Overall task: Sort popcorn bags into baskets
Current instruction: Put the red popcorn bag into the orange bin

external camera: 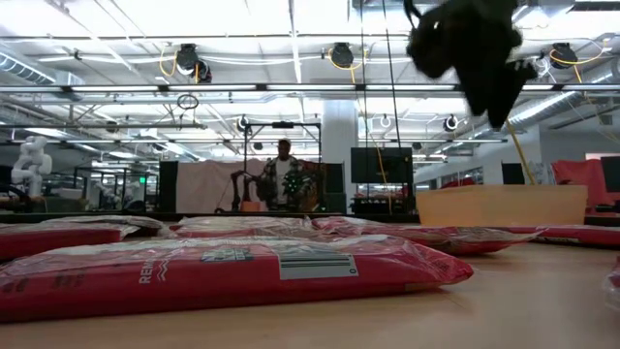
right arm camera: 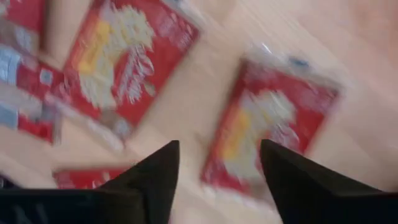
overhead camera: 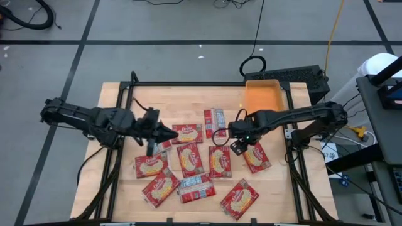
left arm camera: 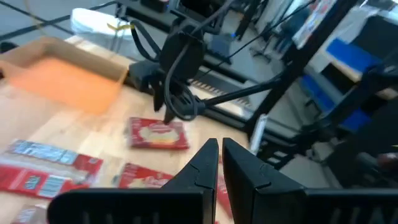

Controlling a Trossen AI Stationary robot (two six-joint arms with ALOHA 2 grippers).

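The wooden table [overhead camera: 113, 100] carries an orange basket [overhead camera: 262, 97] at its far right corner, and nothing shows inside it. The popcorn bags [overhead camera: 188, 160] lie scattered flat over the table's middle and near half, most red face up, a few showing the pale reverse. The right gripper [overhead camera: 237, 145] hangs above the bags just near the basket, its jaws spread wide and holding nothing; in its wrist view one red bag [right arm camera: 267, 134] lies on the wood below and between the fingertips. The left gripper [overhead camera: 171, 134] hovers over the bags' left side, jaws pinched together, empty
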